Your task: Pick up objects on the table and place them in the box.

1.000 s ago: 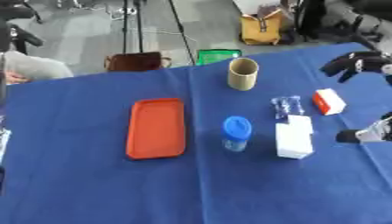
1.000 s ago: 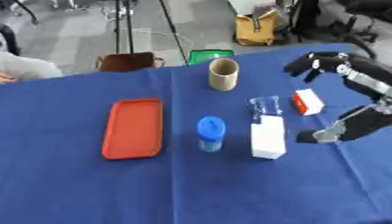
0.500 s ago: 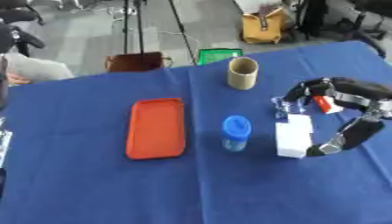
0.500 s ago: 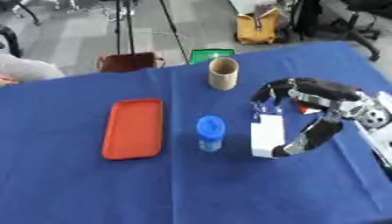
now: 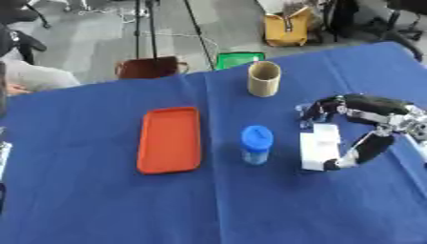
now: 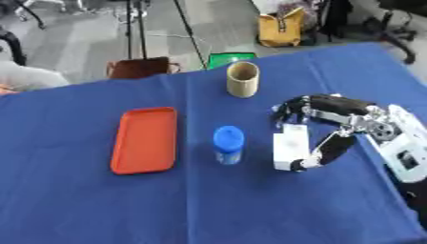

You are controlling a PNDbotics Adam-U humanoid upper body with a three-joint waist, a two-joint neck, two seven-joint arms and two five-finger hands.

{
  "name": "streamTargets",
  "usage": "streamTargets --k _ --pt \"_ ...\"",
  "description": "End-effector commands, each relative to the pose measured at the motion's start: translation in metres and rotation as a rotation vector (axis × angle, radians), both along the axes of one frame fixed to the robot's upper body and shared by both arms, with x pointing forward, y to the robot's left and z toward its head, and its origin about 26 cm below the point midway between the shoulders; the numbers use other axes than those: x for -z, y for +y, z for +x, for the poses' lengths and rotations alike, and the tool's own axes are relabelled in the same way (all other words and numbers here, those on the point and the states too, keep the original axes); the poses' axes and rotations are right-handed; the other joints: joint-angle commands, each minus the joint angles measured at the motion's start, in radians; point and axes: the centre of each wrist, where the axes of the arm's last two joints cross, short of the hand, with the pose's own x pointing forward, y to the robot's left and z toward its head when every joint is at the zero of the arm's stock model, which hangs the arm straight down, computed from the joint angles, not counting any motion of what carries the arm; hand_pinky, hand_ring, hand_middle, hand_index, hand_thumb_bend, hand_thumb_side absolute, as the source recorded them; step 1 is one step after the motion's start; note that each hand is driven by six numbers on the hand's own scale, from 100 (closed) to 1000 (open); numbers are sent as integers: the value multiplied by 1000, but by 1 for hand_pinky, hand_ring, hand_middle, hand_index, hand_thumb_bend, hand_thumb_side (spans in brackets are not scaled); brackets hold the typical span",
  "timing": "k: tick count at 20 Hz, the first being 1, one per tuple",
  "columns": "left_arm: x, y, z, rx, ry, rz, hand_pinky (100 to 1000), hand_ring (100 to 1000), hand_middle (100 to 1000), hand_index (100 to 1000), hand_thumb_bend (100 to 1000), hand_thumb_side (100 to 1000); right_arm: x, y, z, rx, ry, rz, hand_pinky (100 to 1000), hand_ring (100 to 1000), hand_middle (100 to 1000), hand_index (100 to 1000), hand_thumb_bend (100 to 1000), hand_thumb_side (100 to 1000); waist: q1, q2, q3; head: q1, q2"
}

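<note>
A white box (image 5: 320, 150) lies on the blue table right of centre. My right hand (image 6: 333, 105) arches over it from the right: the fingers (image 5: 313, 112) curl down at its far end and the thumb (image 5: 363, 150) reaches to its near end. A bottle with a blue lid (image 5: 256, 143) stands just left of the box. Further left lies the flat orange tray (image 5: 143, 143), with nothing in it. A tan cylinder (image 5: 263, 78) stands upright behind. The hand hides the small things that lay by the box's far end. A sliver of my left hand shows at the left edge of the left eye view.
The table's far edge runs diagonally behind the cylinder. Beyond it on the floor are a brown bag (image 5: 150, 67), a green item (image 5: 238, 59) and a yellow bag (image 5: 288, 21). A person's sleeve (image 5: 29, 76) shows at the left edge.
My right hand has come in from the right edge and lowered over the white box, fingers at its far end and thumb at its near end. The box stays in place.
</note>
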Motion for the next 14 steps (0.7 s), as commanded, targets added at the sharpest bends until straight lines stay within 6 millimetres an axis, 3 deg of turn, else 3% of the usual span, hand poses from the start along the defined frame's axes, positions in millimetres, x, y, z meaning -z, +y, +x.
streamTargets --k 1,9,11,12,14 --pt "-9 -1 -1 11 -27 12 479 705 689 805 719 729 -9 -4 5 -22 -50 -47 655 779 782 875 654 272 -3 -10 3 -2 -7" --pt "-9 -1 0 12 -27 10 479 705 689 805 719 729 3 -8 9 19 -109 -60 645 763 757 859 619 274 -2 -9 7 -3 -9" --pt "-9 -1 0 12 -27 10 479 705 689 805 719 729 6 -8 9 21 -124 -65 597 724 707 830 579 275 -3 -9 7 -3 -8" --pt "-9 -1 0 12 -27 10 479 706 689 805 718 729 7 -9 10 21 -130 -65 507 657 648 795 506 284 -3 -9 8 -3 -8" --pt "-9 -1 0 12 -28 10 479 705 689 805 718 729 9 -9 10 22 -142 -60 411 614 611 773 471 281 -4 -9 8 -3 -7"
